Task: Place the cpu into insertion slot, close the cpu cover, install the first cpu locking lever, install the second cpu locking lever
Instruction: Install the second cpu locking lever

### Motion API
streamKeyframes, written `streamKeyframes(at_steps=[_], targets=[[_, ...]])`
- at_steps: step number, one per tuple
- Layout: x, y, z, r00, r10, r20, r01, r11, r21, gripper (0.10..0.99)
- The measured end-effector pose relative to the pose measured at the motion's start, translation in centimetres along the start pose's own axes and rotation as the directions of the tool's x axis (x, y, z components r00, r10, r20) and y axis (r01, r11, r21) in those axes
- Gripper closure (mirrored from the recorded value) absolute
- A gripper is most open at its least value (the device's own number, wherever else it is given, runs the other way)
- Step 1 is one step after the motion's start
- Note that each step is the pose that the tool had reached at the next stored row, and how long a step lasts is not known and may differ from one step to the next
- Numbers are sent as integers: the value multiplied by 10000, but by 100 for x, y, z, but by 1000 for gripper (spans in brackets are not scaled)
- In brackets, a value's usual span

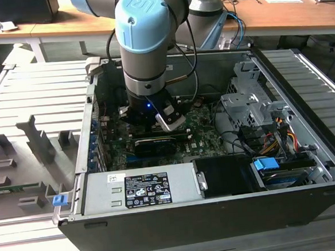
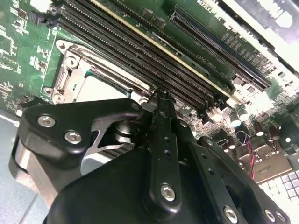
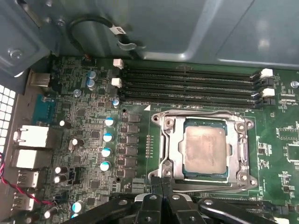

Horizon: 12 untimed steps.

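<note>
Claw point(image 3: 161, 189), fingers pressed together and empty, poised just beside the cpu cover point(image 3: 168, 140) closed over the cpu point(image 3: 204, 148) — a slip off the rim risks scraping the insertion slot point(image 3: 161, 165).

The arm point(image 1: 145, 52) is built of silver-grey cylindrical segments with a rounded pale blue cap on its nearest joint, and thin black cables loop down its side towards a black wrist block where a small blue light glows beside a white-edged module. Just above the gripper point(image 2: 161, 100), the linkage in the second wrist view is matte black plastic: broad curved arms and a narrow central bar, pinned with round silver hex-socket screws. Similar black links with silver screws meet behind the gripper in the first wrist view.
</note>
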State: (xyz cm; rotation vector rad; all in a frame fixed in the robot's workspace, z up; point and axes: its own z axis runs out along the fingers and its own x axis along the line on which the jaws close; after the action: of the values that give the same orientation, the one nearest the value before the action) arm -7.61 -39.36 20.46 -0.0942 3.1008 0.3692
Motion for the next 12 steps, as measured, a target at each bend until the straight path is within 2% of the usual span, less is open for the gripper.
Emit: streamKeyframes(at_steps=[1,5,8,12], targets=[[1,-3,11,10000,2,12,-2,9999,-152,980],[2,-14,43,10000,6,29,-4,9990,-440,980],[3,-20,62,10000,9,45,-6,9975,-701,980],[6,-47,99,10000,12,49,-8,9965,-831,980]])
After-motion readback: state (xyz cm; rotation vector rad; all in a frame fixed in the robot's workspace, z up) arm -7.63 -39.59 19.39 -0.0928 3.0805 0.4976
